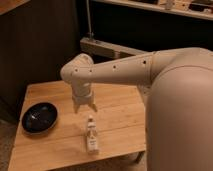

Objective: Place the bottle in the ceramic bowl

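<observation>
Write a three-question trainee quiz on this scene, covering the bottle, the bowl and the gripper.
1. Multiple choice: where is the bottle? A) on the table, right of the bowl in the camera view; B) inside the bowl; C) under the table.
2. True or false: the gripper is gripping the bottle.
3. Short answer: is the bottle upright or on its side?
Key: 1. A. 2. False: the gripper hangs open and empty above the table, just behind the bottle. 3. Upright.
</observation>
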